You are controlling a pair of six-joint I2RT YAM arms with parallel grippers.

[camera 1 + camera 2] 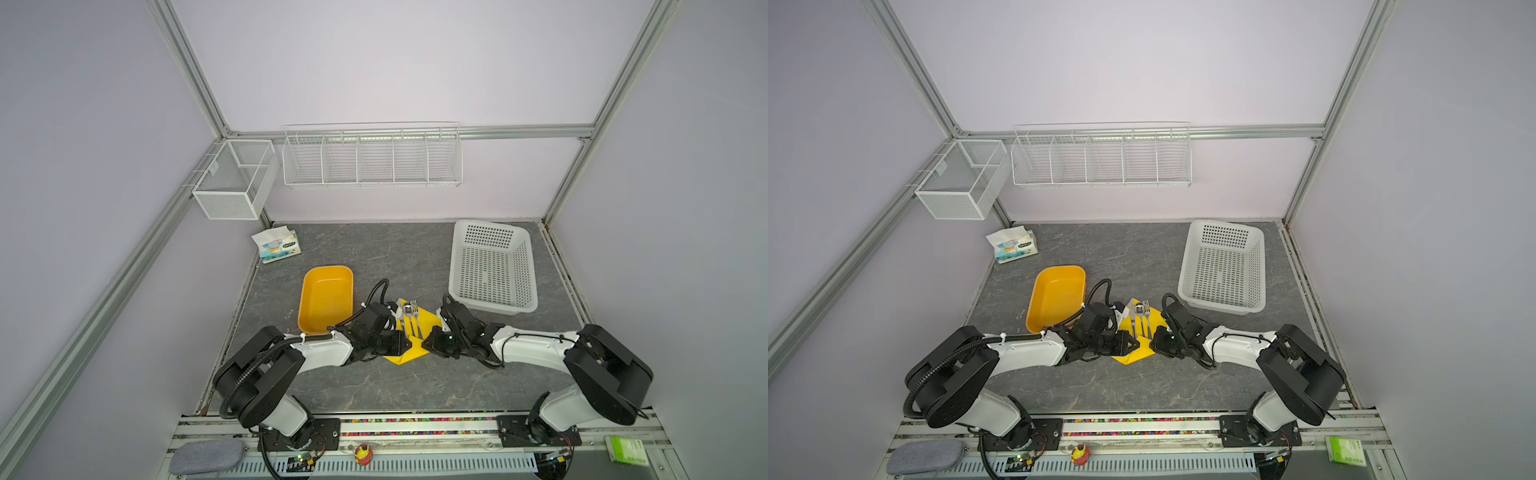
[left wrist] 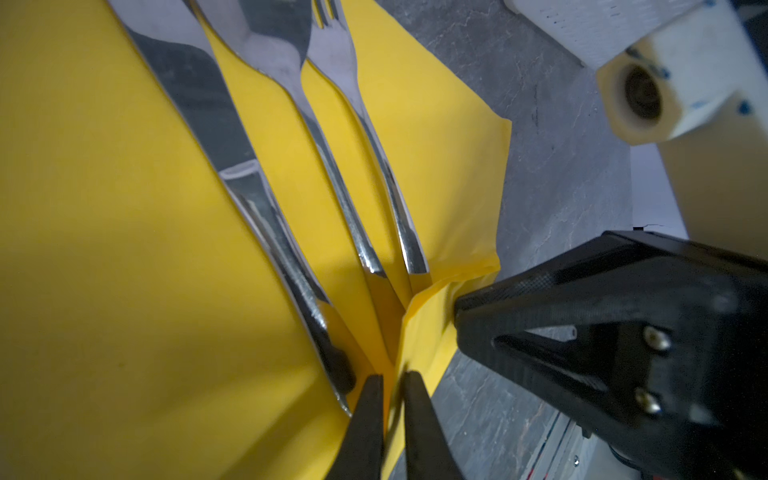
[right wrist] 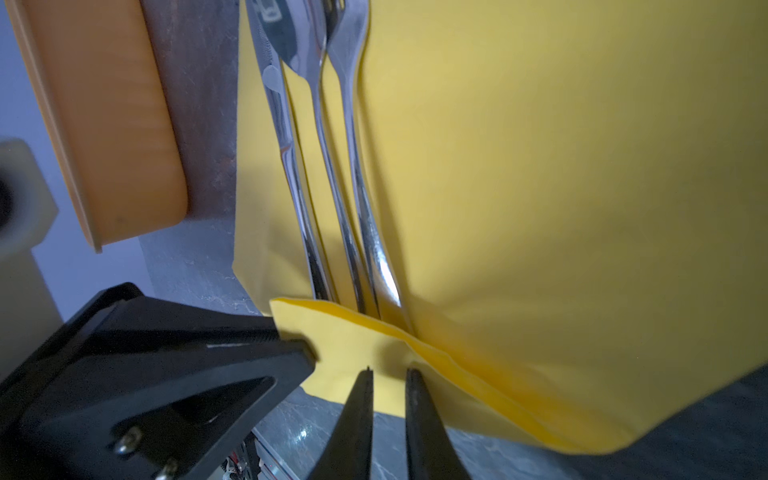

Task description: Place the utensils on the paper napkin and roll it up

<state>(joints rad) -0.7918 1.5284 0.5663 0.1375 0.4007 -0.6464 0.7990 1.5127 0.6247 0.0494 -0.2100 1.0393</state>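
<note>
Top views bright, edge-warped; wrist views dim, utensils point(image 2: 270, 50) glaring.

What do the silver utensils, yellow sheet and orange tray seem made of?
Slim silver utensils: likely polished steel, mirror-like reflections. Thin yellow square sheet: matte paper, it folds and creases. Orange rectangular tray: probably moulded plastic, smooth, rounded rim.

Bright yellow paper napkin point(image 1: 405, 354) lies spread out, corner-on as a diamond, not rolled. Three silver utensils point(image 1: 411, 318) rest on it side by side, nearly parallel: knife point(image 2: 199, 95), spoon point(image 2: 282, 70), and four-tined fork point(image 2: 336, 54). The napkin's near edge is lifted and folded over the handle ends.
</note>
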